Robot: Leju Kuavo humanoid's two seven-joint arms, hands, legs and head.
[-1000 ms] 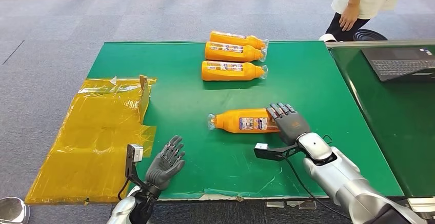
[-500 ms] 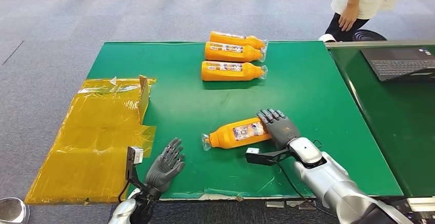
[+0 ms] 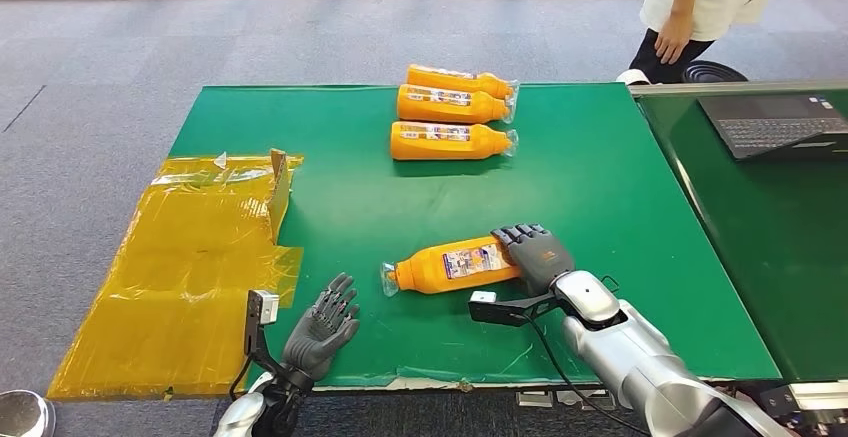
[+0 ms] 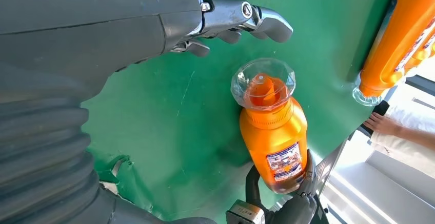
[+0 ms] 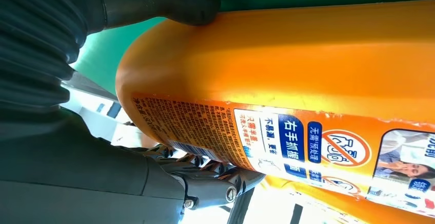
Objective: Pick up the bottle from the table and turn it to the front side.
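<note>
An orange bottle (image 3: 450,265) with a printed label and a clear cap lies slanted over the green table (image 3: 340,197), cap end pointing at my left hand. My right hand (image 3: 535,255) grips its base end, fingers wrapped over the top; the right wrist view has the bottle (image 5: 308,70) pressed against that hand (image 5: 72,49), label facing the camera. I cannot tell whether it is off the surface. My left hand (image 3: 322,322) hovers open near the table's front edge, a short way from the cap. In the left wrist view its fingers (image 4: 241,21) spread just beside the cap of the bottle (image 4: 272,131).
Three more orange bottles (image 3: 450,107) lie side by side at the table's far middle. Yellow-taped flattened cardboard (image 3: 190,257) hangs over the left side. A laptop (image 3: 775,122) sits on the adjoining table to the right, where a person (image 3: 700,7) stands at the far corner.
My right hand has drawn the bottle toward the front edge and leftward, and its cap end has swung nearer my left hand. The left hand has hardly moved.
</note>
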